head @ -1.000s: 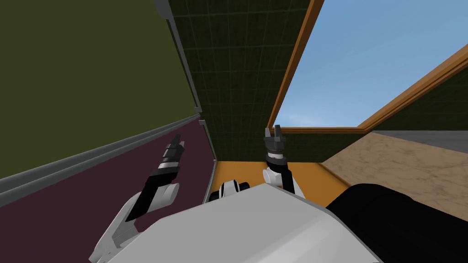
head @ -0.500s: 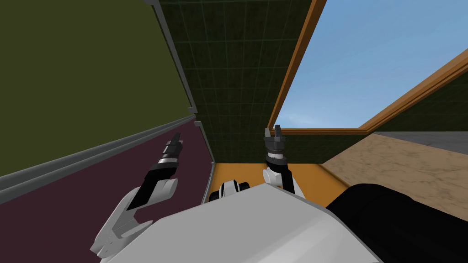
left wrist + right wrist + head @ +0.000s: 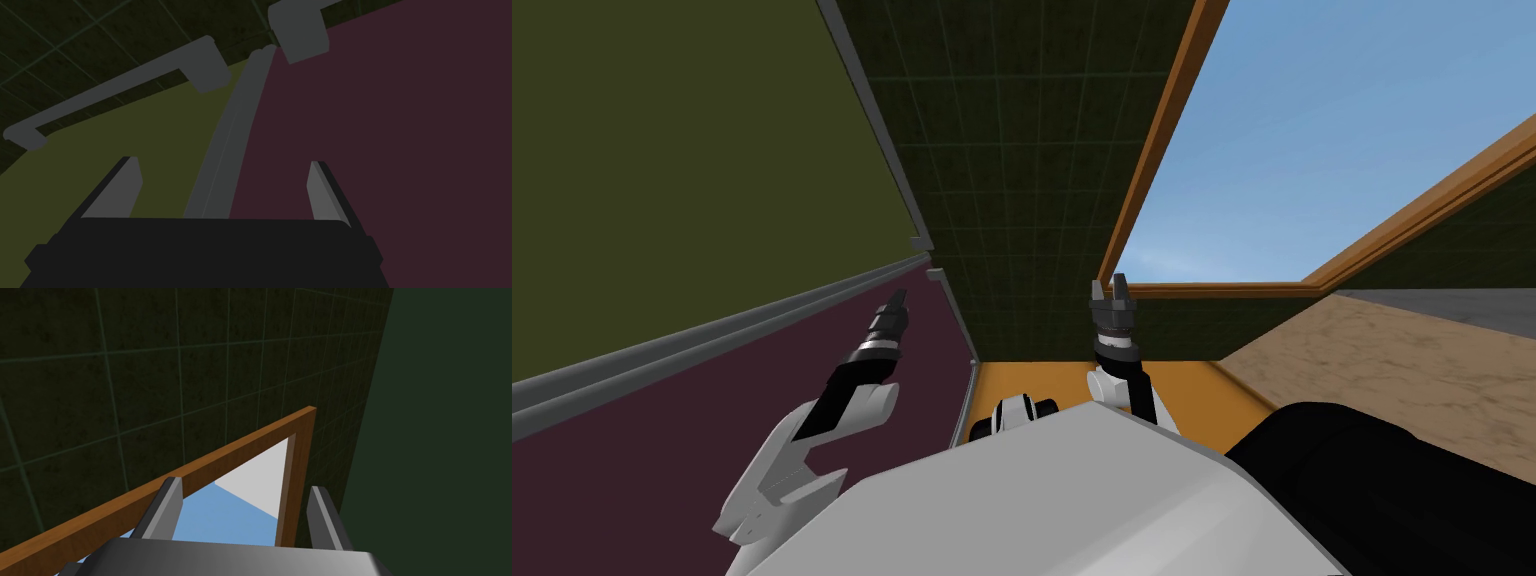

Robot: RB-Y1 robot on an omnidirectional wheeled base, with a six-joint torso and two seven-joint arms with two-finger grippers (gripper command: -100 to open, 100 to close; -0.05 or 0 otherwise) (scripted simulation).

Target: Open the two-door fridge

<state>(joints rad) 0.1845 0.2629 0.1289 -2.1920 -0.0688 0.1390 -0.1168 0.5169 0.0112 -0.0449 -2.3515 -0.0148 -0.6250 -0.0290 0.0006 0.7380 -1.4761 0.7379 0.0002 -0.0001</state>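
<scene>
Left pincer (image 3: 896, 300), blades apart, hangs centre-left before the maroon door (image 3: 692, 440) of the fridge (image 3: 762, 250); a grey seam (image 3: 712, 335) parts it from the olive door (image 3: 662, 120), upper left. Grey handles (image 3: 200, 70) edge both doors. Right pincer (image 3: 1110, 288), open, stands mid-frame; bench (image 3: 1412, 370) lower right.

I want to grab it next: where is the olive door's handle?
In the left wrist view, the grey handle runs along the far edge of the olive door, ahead of the open left gripper, one end beside the grey seam with the maroon door.
</scene>
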